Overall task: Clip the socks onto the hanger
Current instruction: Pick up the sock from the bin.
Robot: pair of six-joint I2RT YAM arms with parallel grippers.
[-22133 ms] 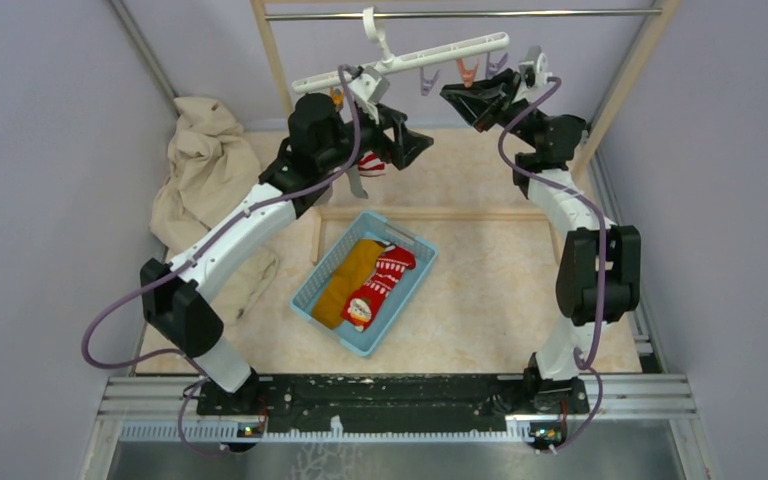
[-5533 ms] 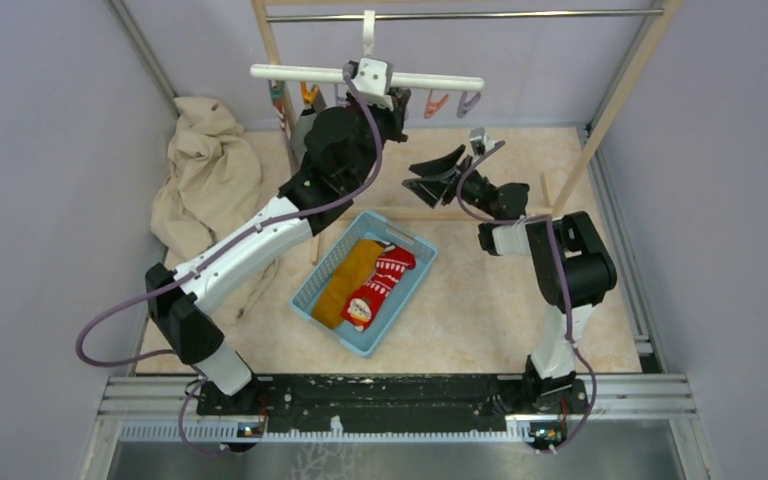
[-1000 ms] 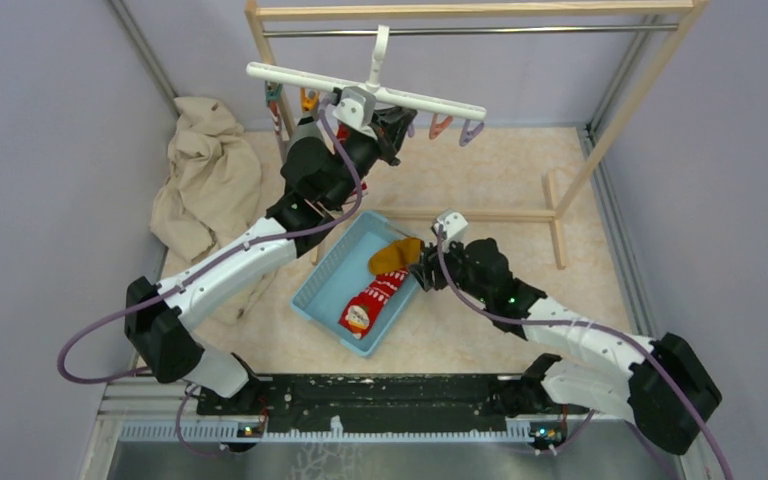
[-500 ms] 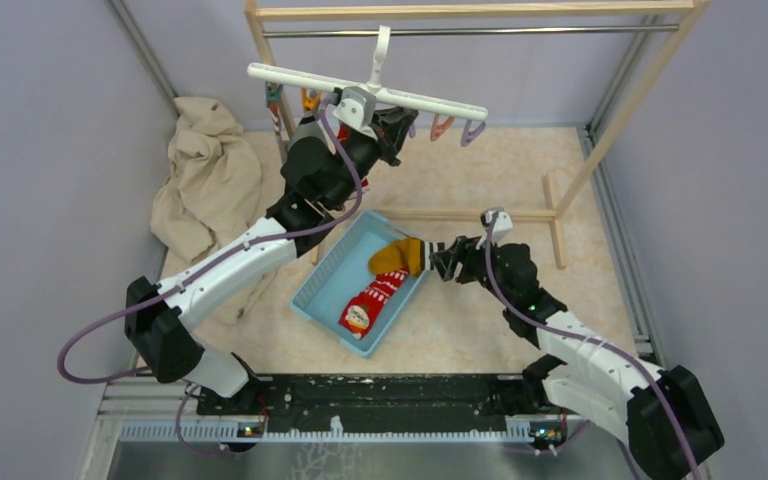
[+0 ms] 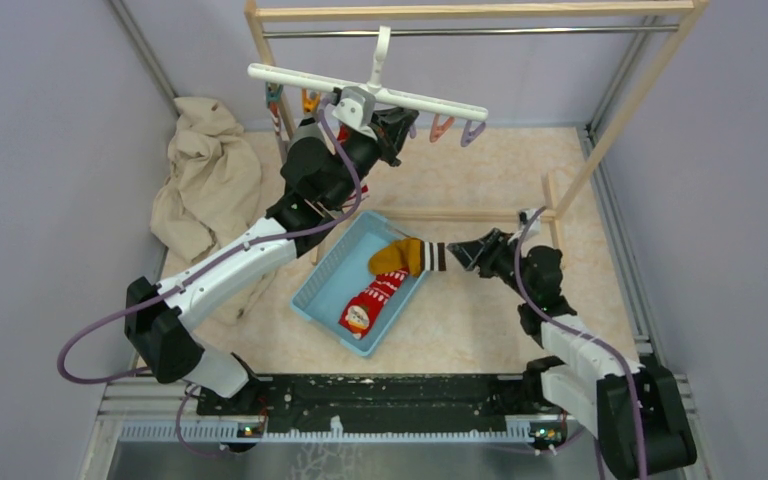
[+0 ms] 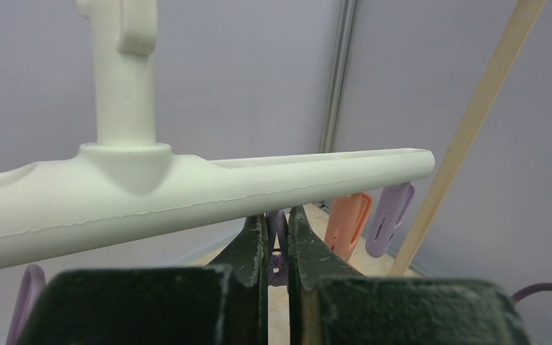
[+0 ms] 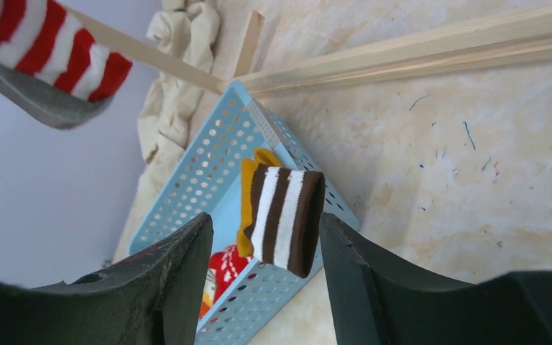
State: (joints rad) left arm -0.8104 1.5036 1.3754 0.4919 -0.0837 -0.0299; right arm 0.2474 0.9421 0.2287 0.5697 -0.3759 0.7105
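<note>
my left hand [image 6: 277,223] is up under the long white plastic bar hanger [image 5: 290,76], fingers together, clamped on a small purple peg [image 6: 279,243]. my right hand [image 7: 264,219] is low beside the light-blue perforated plastic basket [image 5: 340,270], fingers apart. the mustard-yellow sock [image 5: 392,257] lies over the basket's rim, its brown-and-white striped cuff [image 7: 287,215] right at my fingertips; whether it touches them i cannot tell. the red sock with white patterned bands [image 5: 365,300] lies in the basket.

the risks as i judge them: if i close on only the cuff's edge, it slips out on the lift. or the toe catches and drags that light basket along. the hanger hangs tilted by its hook from the metal rail [image 5: 520,31], so a nudge could swing the peg away.

count: two socks to clip, one hanger, one basket. the left wrist view shows four pegs, three purple and one orange.
</note>
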